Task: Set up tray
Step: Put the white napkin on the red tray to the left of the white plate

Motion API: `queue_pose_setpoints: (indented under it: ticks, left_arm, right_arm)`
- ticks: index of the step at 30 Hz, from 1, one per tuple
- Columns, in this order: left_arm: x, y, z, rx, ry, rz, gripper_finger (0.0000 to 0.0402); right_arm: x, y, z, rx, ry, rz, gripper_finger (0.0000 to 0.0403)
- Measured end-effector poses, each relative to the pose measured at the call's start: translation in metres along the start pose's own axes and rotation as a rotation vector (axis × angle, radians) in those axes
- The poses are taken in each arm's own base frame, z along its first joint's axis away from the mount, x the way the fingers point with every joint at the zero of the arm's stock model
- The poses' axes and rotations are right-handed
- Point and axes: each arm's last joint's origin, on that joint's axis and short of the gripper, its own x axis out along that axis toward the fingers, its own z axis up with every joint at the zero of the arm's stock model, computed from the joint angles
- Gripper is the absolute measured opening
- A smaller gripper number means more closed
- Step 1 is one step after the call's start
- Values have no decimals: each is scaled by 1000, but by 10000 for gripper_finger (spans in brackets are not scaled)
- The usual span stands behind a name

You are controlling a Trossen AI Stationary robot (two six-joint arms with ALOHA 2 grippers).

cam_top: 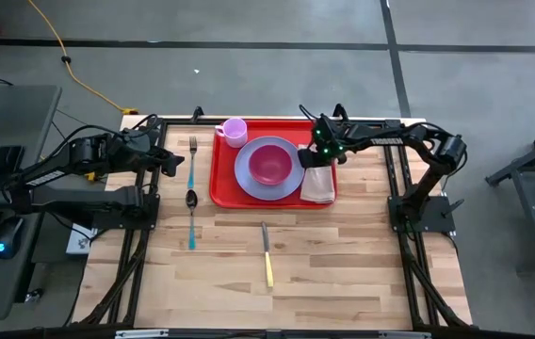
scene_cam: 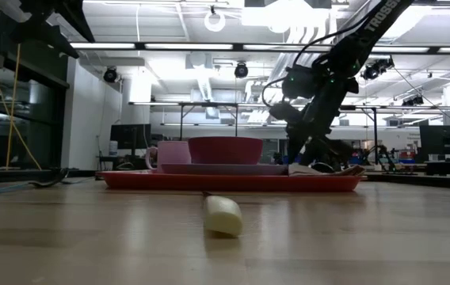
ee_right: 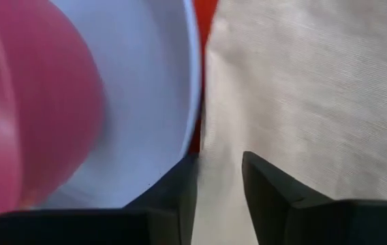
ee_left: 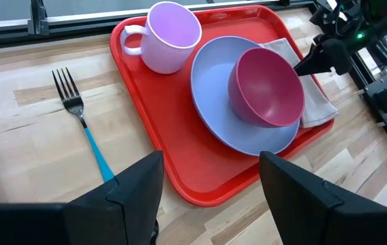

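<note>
My left hand waits at the left edge of the worktop, fingers spread wide and empty; its wrist view looks out over the whole setting.

Next along, on bare wood, lie a fork and a spoon, end to end, both with blue handles and both just beside the tray's left rim. A yellow-handled knife lies nearer the front of the worktop, well apart from the tray.

The tray sits at the back centre of the worktop, flat on the wood. It carries a pale pink mug in its back-left corner, a lavender plate in the middle with a dark pink bowl on it, and a beige napkin along its right side, touching the plate's edge.

I judge the tray to be stiff, smooth plastic, light by itself but loaded and likely to slide. The low raised rim is the only sound grasp point; a lift from one side would tip the dishes, so I would take opposite rims or push it flat.

My right hand hovers low over the napkin's back end beside the plate, fingers narrowly parted, pinching nothing visible.
</note>
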Motion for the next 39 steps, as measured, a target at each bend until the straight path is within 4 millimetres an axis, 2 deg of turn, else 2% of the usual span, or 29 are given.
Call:
queue_pose_setpoints:
  ticks: [5,12,15,24,34,39]
  left_arm:
    - [0,0,0,0,0,0,271]
    - [0,0,0,-1,0,0,271]
    - [0,0,0,0,0,0,271]
    - [0,-1,1,-4,-8,-9,271]
    - [0,-3,3,-13,-28,-31,271]
    - [0,-3,3,-13,-28,-31,271]
  right_arm:
    - [-6,-2,10,9,7,54,107]
    - [-12,-6,14,-21,34,23,94]
    - [-12,-5,12,-49,51,0,85]
    - [-5,13,-5,-161,30,-64,78]
    - [-2,12,-9,-173,12,-111,78]
    - [10,15,-14,-170,35,-122,78]
